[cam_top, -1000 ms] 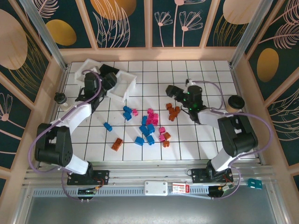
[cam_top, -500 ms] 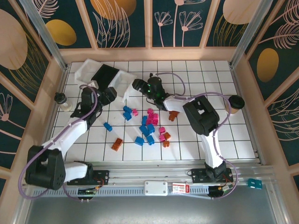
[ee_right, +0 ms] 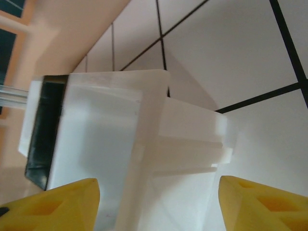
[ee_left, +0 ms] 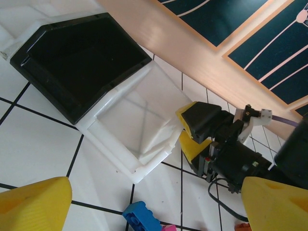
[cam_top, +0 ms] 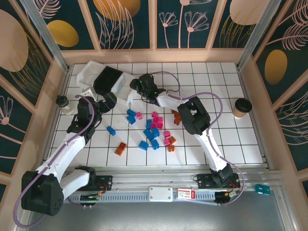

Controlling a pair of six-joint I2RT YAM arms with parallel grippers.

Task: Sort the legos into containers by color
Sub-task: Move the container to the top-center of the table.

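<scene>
Left gripper (cam_top: 108, 102): spread wide, nothing in it, hanging over the tiles just in front of the bins.
Bins: white bin (cam_top: 88, 72), black bin (cam_top: 107, 79), second white bin (cam_top: 126, 90), all bunched together back left.
Right gripper (cam_top: 140, 86): fingers wide apart, right at the second white bin's corner.
Legos (cam_top: 151, 132): blue, pink and orange, loose mid-table.

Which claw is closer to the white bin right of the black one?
Right. The right gripper is at the white bin's right edge; the left gripper sits apart, on its near-left side.

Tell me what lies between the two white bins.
The black bin sits there, between the left white bin and the right white bin, as the top external view shows.
</scene>
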